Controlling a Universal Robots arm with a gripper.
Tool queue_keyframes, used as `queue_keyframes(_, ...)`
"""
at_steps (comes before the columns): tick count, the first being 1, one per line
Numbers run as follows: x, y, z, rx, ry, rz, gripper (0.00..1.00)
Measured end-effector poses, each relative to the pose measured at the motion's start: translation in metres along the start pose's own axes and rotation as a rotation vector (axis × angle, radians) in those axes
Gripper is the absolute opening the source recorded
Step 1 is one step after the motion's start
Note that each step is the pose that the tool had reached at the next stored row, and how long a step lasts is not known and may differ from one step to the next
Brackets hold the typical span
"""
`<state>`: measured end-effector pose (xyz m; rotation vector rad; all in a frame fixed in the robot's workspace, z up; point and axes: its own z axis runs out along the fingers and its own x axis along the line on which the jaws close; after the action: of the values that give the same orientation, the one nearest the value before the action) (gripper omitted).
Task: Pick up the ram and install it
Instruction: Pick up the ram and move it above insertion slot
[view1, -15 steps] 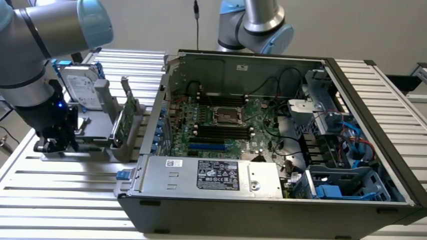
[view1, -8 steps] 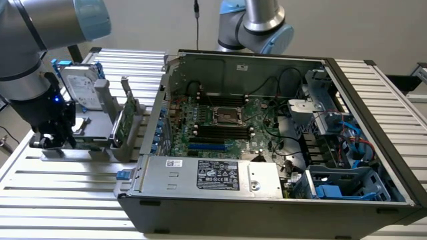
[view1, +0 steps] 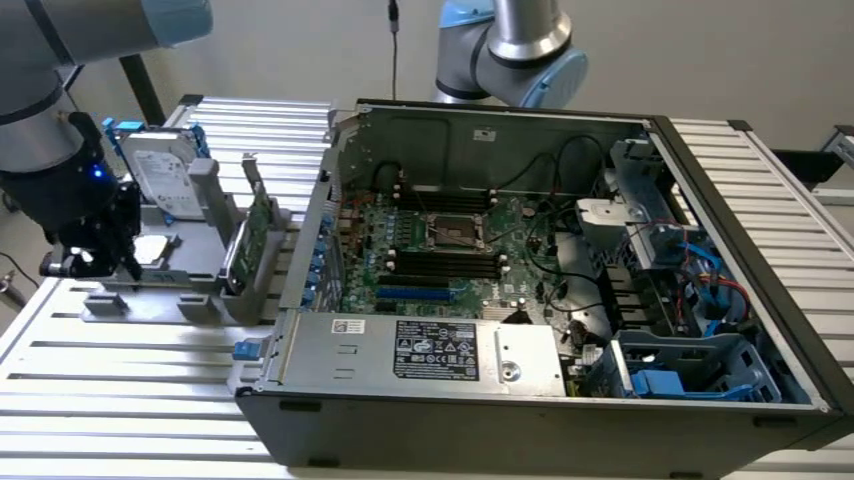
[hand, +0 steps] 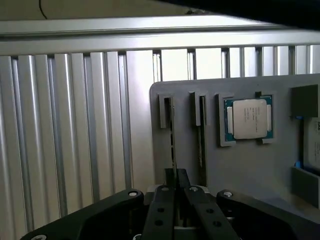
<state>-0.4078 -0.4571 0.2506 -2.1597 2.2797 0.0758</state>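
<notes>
Slats of the metal table (view1: 120, 390) carried everything we looked at: the open computer case (view1: 534, 425) with its motherboard (view1: 447, 250) on the exterior view's right, and a grey parts holder (view1: 150, 300) on the exterior view's left, well apart from the board's slots, with the gripper (view1: 96, 262) hanging low over it. From the wrist we saw the holder's face, with a processor chip (hand: 247, 117) seated in one pocket and the ram (hand: 173, 145) held on edge above a narrow groove, just beside a second groove (hand: 201, 130). We judged the grip to be the weak point. The stick was thin and caught only along its upper edge, so an off-centre hold could let it tilt or slip free on the way to the case. The fingers (hand: 162, 210) were drawn almost together, one on each side of the ram's top edge. We took them to be pinching it, though the contact itself sat in shadow.
</notes>
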Motion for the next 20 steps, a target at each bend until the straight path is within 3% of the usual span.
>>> queue_keyframes(4,-0.001,-0.0021,-0.0168,-0.0002,0.0001,0.000,0.14)
queue_keyframes(8,-0.002,-0.0131,-0.0342,-0.0019,0.0001,-0.001,0.14)
queue_keyframes(20,-0.006,-0.0624,-0.0887,-0.0219,-0.0016,-0.004,0.14)
